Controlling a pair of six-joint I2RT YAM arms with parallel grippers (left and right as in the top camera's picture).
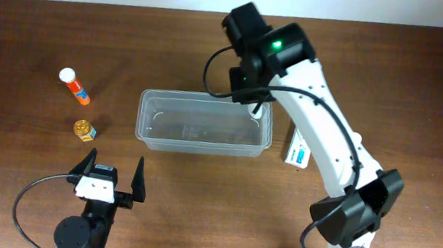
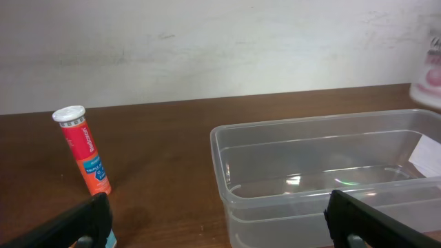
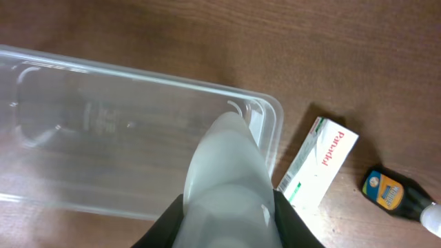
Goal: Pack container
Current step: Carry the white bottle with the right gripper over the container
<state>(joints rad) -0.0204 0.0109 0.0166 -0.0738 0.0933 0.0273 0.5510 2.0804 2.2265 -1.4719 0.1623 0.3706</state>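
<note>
The clear plastic container (image 1: 205, 122) lies in the middle of the table and holds nothing I can see; it also shows in the left wrist view (image 2: 324, 172) and the right wrist view (image 3: 124, 131). My right gripper (image 1: 254, 103) hangs over the container's right end (image 3: 227, 207), shut on a white plastic bottle (image 3: 227, 165). My left gripper (image 1: 109, 176) is open and empty, in front of the container's left end (image 2: 224, 227).
An orange tube with a white cap (image 1: 74, 84) (image 2: 83, 148) and a small yellow-lidded jar (image 1: 83, 130) lie left of the container. A white medicine box (image 1: 296, 152) (image 3: 318, 162) lies right of it, with a small dark bottle (image 3: 389, 193) beside the box.
</note>
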